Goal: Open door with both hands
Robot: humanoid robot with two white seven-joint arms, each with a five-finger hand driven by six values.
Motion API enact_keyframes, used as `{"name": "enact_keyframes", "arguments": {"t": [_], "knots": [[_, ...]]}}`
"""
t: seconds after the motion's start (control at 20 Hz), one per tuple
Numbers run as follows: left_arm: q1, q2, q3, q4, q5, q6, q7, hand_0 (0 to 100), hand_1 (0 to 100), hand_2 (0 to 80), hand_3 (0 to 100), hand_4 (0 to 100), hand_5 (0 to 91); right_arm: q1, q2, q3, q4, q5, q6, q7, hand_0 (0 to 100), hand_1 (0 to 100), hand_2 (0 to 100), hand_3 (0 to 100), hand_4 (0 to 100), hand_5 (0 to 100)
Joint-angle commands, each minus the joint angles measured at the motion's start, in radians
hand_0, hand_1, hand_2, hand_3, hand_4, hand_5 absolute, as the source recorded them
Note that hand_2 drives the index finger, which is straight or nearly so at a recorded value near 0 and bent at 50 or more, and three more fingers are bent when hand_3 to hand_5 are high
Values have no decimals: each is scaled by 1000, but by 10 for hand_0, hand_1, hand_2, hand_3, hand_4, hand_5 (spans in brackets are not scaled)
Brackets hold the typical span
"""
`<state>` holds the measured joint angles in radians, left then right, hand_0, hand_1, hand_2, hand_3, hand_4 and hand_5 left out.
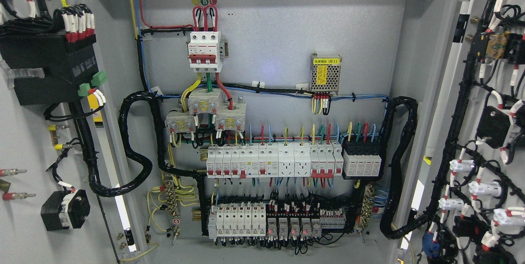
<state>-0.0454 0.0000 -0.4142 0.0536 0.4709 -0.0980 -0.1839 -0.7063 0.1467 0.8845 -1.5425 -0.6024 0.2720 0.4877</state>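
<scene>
- Both doors are seen swung wide open: the left door (28, 141) fills the picture's left edge, the right door (488, 133) the right edge, each showing its grey inner face.
- The left door carries a black box (49, 69) with red-and-white tipped wires at its top, green plugs (93, 83) at its lower corner, and a small black block (65, 210) lower down.
- The right door is hung with black wire looms and white-bodied fittings (480, 188).
- The cabinet (287, 30) between the doors is grey inside and holds the gear on its back plate.
- A red-and-white main breaker (205, 51) is mounted at upper centre; three grey blocks (205, 114) sit just below it.
- A small metal supply (325, 73) with a yellow label is fixed to the right of the breaker.
- A long breaker row (275, 160) runs across the middle, ending in a black module (361, 158).
- A lower row (262, 219) shows white breakers and relays with red lights.
- Thick black conduit (135, 145) loops down both sides.
- Neither hand is in view, so the state of the fingers cannot be told.
</scene>
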Motion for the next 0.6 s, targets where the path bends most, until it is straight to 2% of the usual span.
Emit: {"name": "enact_keyframes", "arguments": {"t": [0.0,0.25,0.35,0.55], "knots": [[1,-14,0,0,0,-2,0,120,556,0,0,0,0,-15,4,45,-11,-16,0,-11,0,500,40,0,0,0],[1,-14,-1,0,0,-2,0,120,556,0,0,0,0,-22,7,44,-11,-4,0,-11,0,500,40,0,0,0],[1,-14,-1,0,-1,-2,0,120,556,0,0,0,0,-12,7,19,-7,3,1,-11,0,500,40,0,0,0],[-1,-14,-1,0,-2,-2,0,120,556,0,0,0,0,72,-9,-142,8,45,12,-9,0,500,40,0,0,0]]}}
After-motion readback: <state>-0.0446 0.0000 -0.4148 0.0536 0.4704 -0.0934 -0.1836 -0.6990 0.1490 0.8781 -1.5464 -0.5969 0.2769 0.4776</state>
